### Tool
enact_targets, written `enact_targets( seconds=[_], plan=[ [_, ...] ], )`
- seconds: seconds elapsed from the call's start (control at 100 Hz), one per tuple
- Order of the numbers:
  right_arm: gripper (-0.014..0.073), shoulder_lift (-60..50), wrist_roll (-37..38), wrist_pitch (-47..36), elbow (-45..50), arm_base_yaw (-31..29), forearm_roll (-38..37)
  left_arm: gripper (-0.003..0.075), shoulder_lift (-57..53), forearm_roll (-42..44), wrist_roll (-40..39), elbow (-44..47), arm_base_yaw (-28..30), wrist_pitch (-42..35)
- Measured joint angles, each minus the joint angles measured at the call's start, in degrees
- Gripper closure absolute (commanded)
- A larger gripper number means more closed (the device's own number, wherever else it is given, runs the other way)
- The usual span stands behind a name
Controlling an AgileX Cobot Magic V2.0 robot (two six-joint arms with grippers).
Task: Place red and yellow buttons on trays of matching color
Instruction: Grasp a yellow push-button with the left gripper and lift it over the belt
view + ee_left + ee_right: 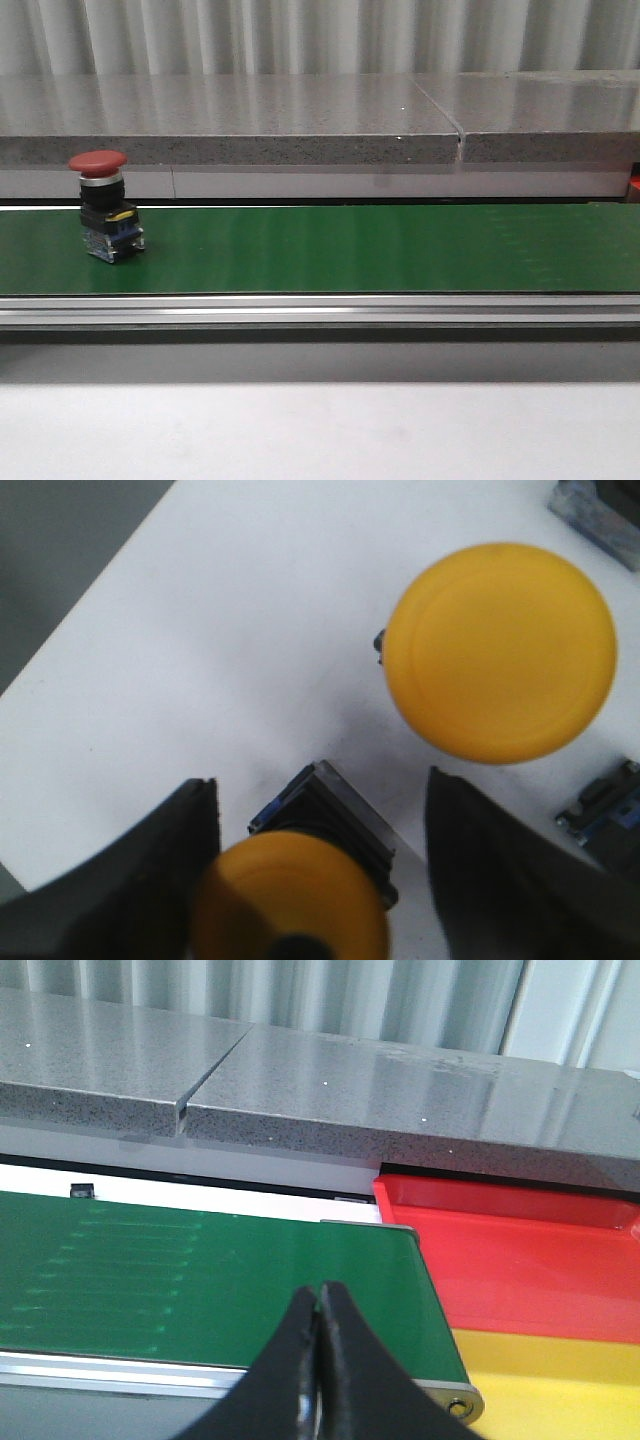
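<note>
Grey stone ledges stand behind a green belt (pixel 350 248), where a red button (pixel 104 205) stands upright near the left end. Right gripper (pixel 320 1305) is closed and empty near the belt's right end, beside the red tray (pixel 520 1260) and yellow tray (pixel 560 1380). Left gripper (pixel 315 880) is open around a yellow button (pixel 290 900); a second one (pixel 498 652) stands close and a finger could knock it.

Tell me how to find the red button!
Look at the long green belt running across the front view, in front of the grey stone ledge. Near the belt's left end stands the red button, upright on a black and blue base. It is the only thing on the belt, with a round mushroom-shaped cap.
</note>
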Motion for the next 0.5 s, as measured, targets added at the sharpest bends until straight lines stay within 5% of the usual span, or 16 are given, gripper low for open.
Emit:
enact_targets(
  seconds=[0.13, 0.5],
  plan=[
    [0.0662, 0.00, 0.00, 0.00, 0.00, 0.00, 0.00, 0.0736, 0.00, -0.10, -0.04, 0.00, 0.00, 1.39],
    [0.0662, 0.00, 0.00, 0.00, 0.00, 0.00, 0.00, 0.0739, -6.26, -0.33, 0.42, 0.00, -0.98, 6.75]
  ],
)
